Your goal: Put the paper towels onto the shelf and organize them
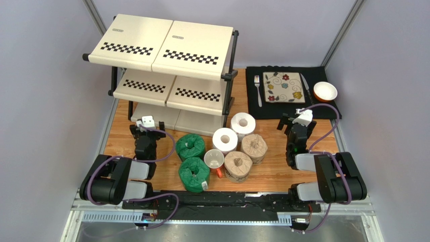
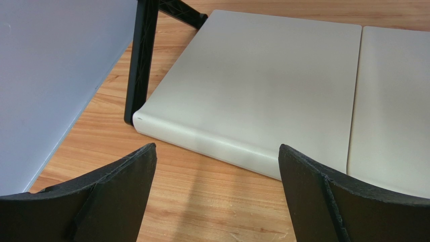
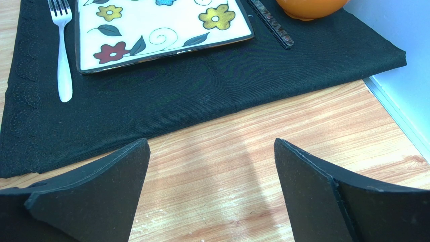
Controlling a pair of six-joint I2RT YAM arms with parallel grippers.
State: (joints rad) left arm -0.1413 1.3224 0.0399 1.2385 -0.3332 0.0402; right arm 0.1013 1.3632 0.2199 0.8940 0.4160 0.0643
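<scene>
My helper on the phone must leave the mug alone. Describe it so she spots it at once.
In front of the three-tier shelf, six paper towel rolls cluster on the wooden table. The white mug stands among them, between the green pair and the tan pair. Only it has a red handle.

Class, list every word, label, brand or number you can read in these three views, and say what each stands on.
Nothing here can be read.
Left oval mark on the top tier of the shelf: too small to read.
Right oval mark on the same tier: too small to read.
White tag on the nearer green paper towel roll: blurred, unreadable.
The plate bears only flowers, no words.
</scene>
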